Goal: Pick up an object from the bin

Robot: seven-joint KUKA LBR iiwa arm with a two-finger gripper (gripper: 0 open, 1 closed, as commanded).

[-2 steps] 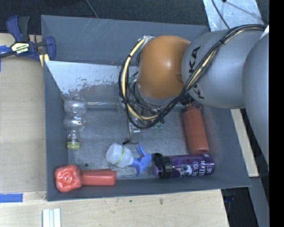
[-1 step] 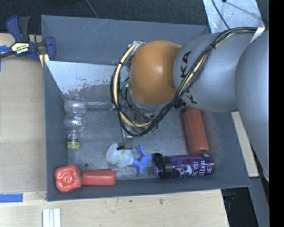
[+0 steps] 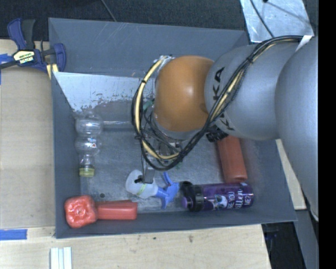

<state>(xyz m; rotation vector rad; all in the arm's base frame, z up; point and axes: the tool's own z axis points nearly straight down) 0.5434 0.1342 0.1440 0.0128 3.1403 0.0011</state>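
Observation:
My gripper [image 3: 147, 175] hangs below the arm's wrist, low in the middle of the bin. It is right above a small white and blue plastic thing [image 3: 148, 190] that lies near the bin's front wall. Whether it touches that thing I cannot make out. A purple bottle with a black cap [image 3: 221, 196] lies on its side just to the right of it. To the left, along the front wall, lies a red toy with a knobbly head and a red handle [image 3: 101, 210].
A clear plastic bottle with a yellowish cap [image 3: 88, 142] lies at the left side of the bin. A reddish-brown cylinder [image 3: 232, 158] lies at the right, partly under the arm. The arm and its cables hide the bin's middle and back right.

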